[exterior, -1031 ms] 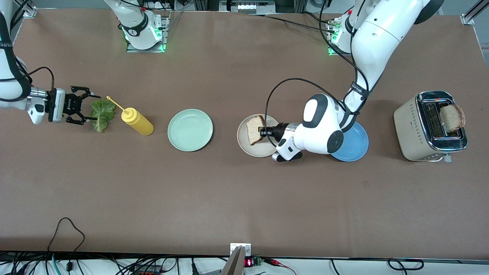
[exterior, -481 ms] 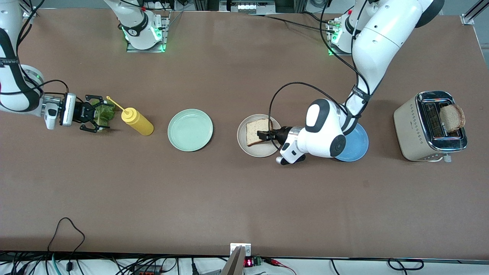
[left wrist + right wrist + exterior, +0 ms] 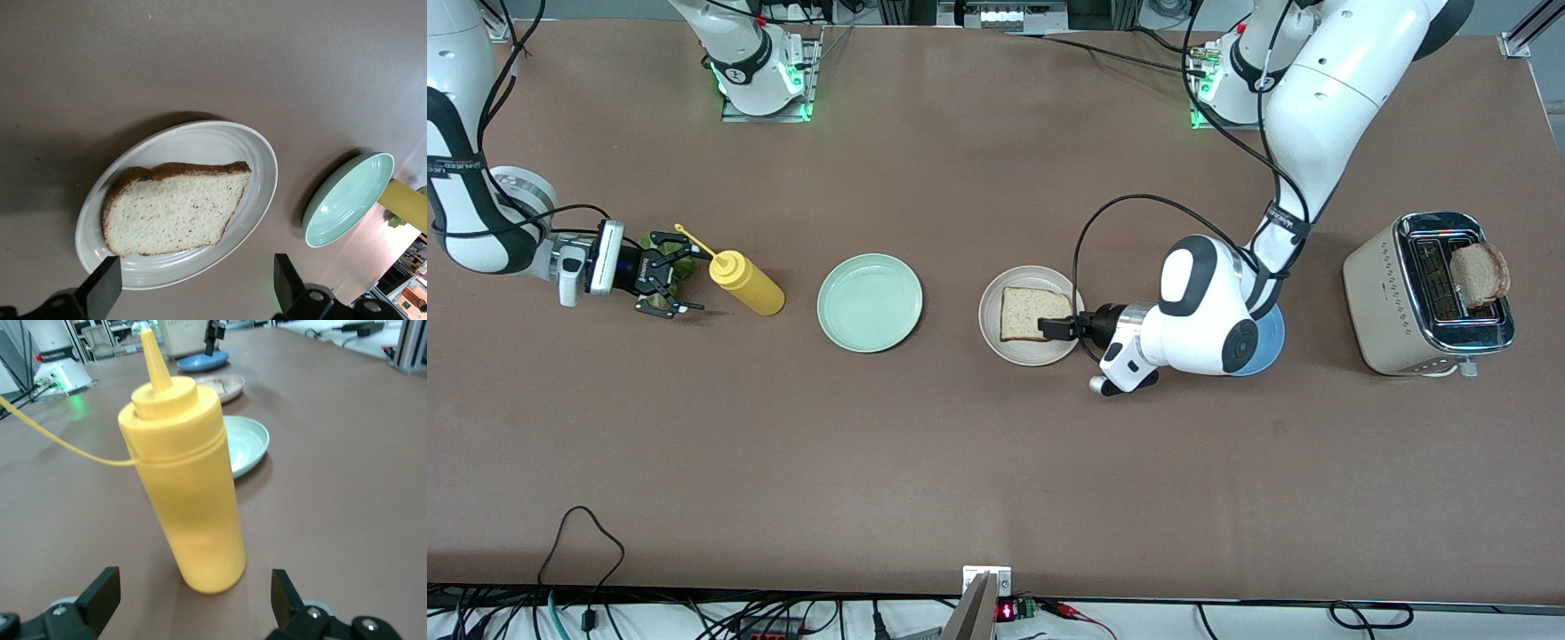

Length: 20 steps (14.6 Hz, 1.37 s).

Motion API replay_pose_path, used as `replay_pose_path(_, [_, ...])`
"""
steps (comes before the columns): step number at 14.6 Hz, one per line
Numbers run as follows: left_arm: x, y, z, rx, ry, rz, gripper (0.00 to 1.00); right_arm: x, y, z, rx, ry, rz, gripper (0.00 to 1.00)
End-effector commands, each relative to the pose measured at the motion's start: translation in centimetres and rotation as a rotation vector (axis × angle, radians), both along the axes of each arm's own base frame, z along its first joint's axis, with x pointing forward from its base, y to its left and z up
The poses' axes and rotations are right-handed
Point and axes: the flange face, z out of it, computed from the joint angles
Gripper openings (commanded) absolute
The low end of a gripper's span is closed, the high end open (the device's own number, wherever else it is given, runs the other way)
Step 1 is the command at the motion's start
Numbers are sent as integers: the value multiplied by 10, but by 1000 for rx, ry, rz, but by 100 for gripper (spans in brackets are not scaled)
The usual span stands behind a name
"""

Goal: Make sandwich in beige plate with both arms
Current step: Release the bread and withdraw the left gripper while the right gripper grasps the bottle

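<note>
First slice down, mustard next

Bread slice (image 3: pixel 1034 313) lies flat in the beige plate (image 3: pixel 996 340); left gripper (image 3: pixel 1055 327) beside it, jaws wide, empty. We lower right gripper (image 3: pixel 669 284), jaws wide, toward the mustard bottle (image 3: pixel 744 283).

Table (image 3: pixel 996 462): brown, matte.
Row across its middle, from the right arm's end: lettuce leaf (image 3: pixel 679 267), yellow squeeze bottle (image 3: pixel 747 283), mint-green plate (image 3: pixel 870 302), beige plate (image 3: pixel 996 347), blue plate (image 3: pixel 1273 336), toaster (image 3: pixel 1392 298).
</note>
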Motion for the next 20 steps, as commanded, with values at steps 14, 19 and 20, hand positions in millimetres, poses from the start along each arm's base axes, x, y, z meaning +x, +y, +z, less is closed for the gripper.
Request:
replay_pose_path(14, [38,153,151,511,-344,-216,100,-4,28,-37,131,-42,-4,100])
replay_pose_path(19, [28,247,250,585,-422,-219,100,0,46,-38,150,-43,10,100])
replay_pose_path(20, [22,258,277,593,-461,-219,100,0,48,-40,152,-43,9,100])
